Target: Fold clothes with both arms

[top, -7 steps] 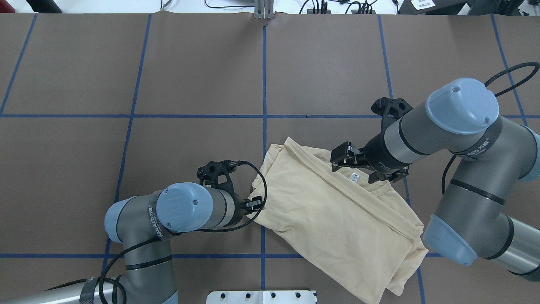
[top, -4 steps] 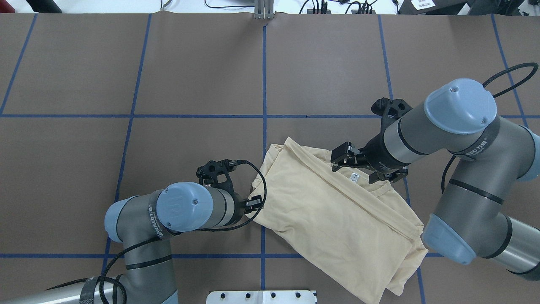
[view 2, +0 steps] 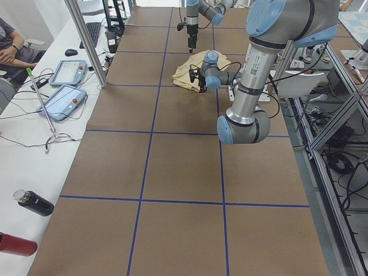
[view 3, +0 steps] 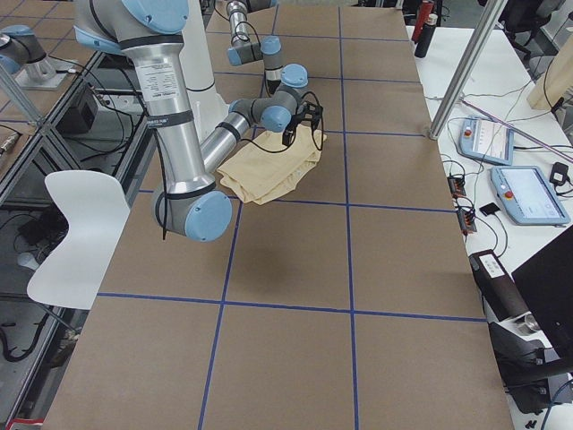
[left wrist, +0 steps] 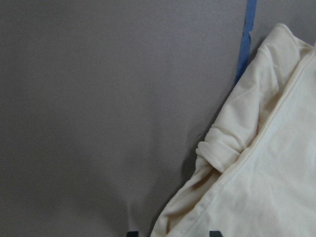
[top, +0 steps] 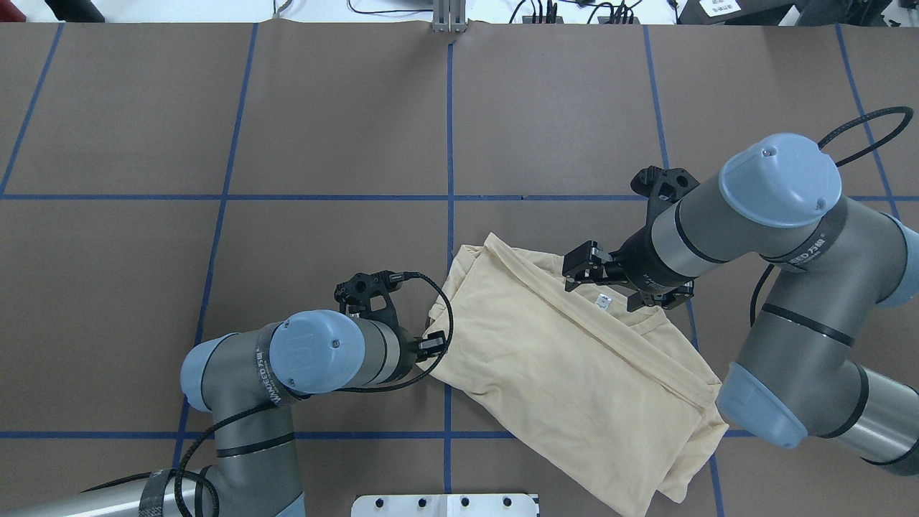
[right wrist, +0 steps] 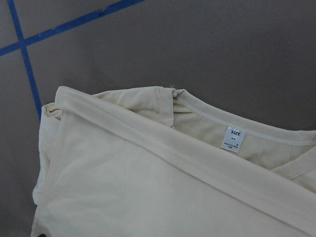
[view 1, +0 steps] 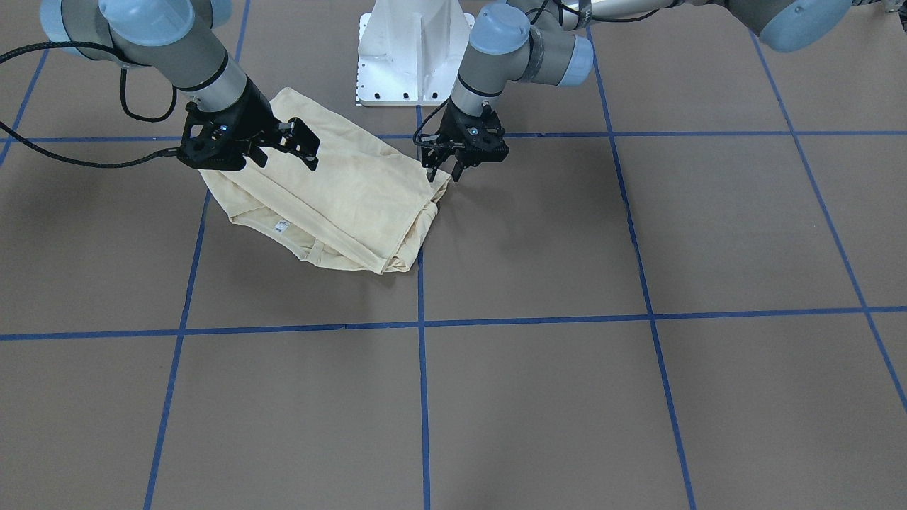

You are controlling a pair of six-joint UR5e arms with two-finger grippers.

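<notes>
The cream-yellow shirt (top: pixel 567 373) lies folded and slanted on the brown table, near the robot's base. Its plain side is up, so the print is hidden. Its white neck label (right wrist: pixel 234 139) shows at the collar. My left gripper (top: pixel 434 346) is low at the shirt's left edge. In the left wrist view its two fingertips stand apart with the cloth edge (left wrist: pixel 266 187) between them. My right gripper (top: pixel 610 287) hangs open just above the collar, holding nothing. The shirt (view 1: pixel 340 205) and both the left gripper (view 1: pixel 443 173) and the right gripper (view 1: pixel 248 152) also show in the front view.
The white base pedestal (view 1: pixel 414 49) stands right behind the shirt. Blue tape lines (top: pixel 449 143) grid the table. At the table's ends are a metal post (view 2: pixel 86 40), tablets (view 2: pixel 63 86) on a white bench, and a white chair (view 3: pixel 72 233).
Both arms' upper joints have shifted very slightly. The grippers and the shirt stay where they were.
</notes>
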